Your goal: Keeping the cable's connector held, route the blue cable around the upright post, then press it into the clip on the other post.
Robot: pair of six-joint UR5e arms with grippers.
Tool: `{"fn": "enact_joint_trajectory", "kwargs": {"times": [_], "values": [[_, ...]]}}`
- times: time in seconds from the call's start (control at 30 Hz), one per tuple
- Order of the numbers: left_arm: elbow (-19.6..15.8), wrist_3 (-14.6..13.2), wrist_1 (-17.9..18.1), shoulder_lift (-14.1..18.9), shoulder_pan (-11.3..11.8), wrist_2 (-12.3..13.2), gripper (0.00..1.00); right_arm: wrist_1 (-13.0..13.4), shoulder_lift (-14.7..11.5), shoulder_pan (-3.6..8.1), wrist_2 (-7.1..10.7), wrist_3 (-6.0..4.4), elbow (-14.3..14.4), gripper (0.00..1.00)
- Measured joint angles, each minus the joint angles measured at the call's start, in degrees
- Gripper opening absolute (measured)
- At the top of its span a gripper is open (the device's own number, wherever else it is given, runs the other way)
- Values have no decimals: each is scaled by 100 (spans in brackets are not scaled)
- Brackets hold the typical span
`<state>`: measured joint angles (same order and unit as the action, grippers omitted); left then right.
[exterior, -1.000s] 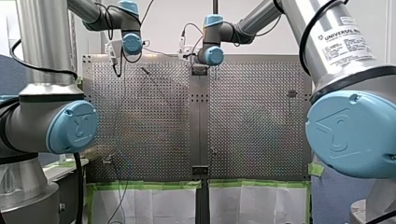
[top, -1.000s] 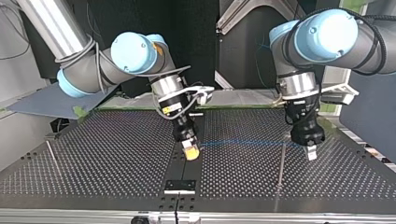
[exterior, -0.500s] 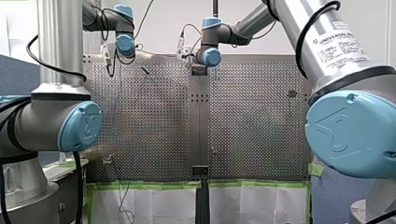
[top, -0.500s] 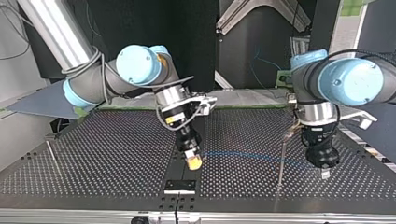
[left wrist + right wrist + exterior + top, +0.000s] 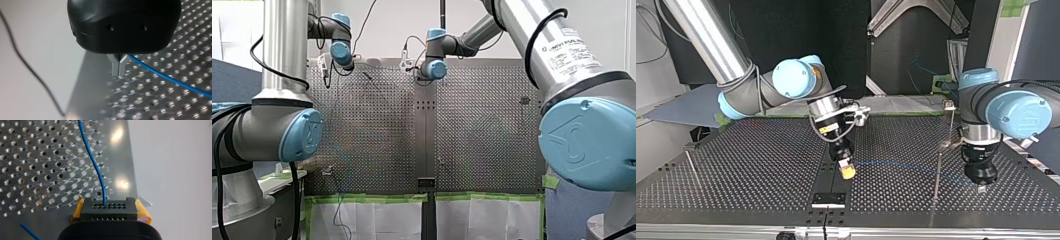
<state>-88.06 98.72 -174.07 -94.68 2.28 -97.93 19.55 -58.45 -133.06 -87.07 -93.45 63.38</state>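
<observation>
My right gripper (image 5: 848, 171) has its yellow pads clamped on the black connector (image 5: 109, 208). My left gripper (image 5: 119, 73) pinches the blue cable (image 5: 165, 76) between closed metal fingers, just above the surface (image 5: 761, 165).

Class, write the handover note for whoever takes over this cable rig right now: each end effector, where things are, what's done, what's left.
Right end effector: shut on the connector, near the table's middle.
Left end effector: shut on the blue cable, past the upright post at the top view's right.
Done: connector held; cable stretched between the two end effectors, crossing the post in the top view; on which side, I cannot tell.
Left: take the cable around the post, then press it into the clip; no view shows it clipped.
</observation>
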Motion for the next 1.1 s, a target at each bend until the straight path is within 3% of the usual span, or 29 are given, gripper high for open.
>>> {"fn": "enact_joint_trajectory", "kwargs": {"times": [0.17,0.47,0.83,0.9,0.93,0.97,1.0,1.03,1.07,1.1], "values": [[2,11,7,-220,-10,151,0,-4,92,27,-14,64,2,0],[2,67,45,-590,17,209,0,-41,299,48,-47,208,35,0],[1,309,82,-787,-99,276,0,-63,447,53,-80,284,217,0],[1,394,80,-795,-111,274,5,-63,479,46,-81,296,281,0],[1,431,74,-797,-117,268,31,-64,501,37,-83,301,326,0],[1,483,57,-798,-126,250,47,-64,515,30,-85,303,358,0],[1,525,36,-798,-132,226,47,-61,528,24,-94,305,394,0],[1,569,5,-798,-138,195,69,-57,542,19,-114,306,448,0],[-1,631,-43,-798,-147,143,81,-53,554,15,-132,307,493,0],[-1,678,-71,-798,-156,102,81,-49,564,12,-149,307,537,0]]}}
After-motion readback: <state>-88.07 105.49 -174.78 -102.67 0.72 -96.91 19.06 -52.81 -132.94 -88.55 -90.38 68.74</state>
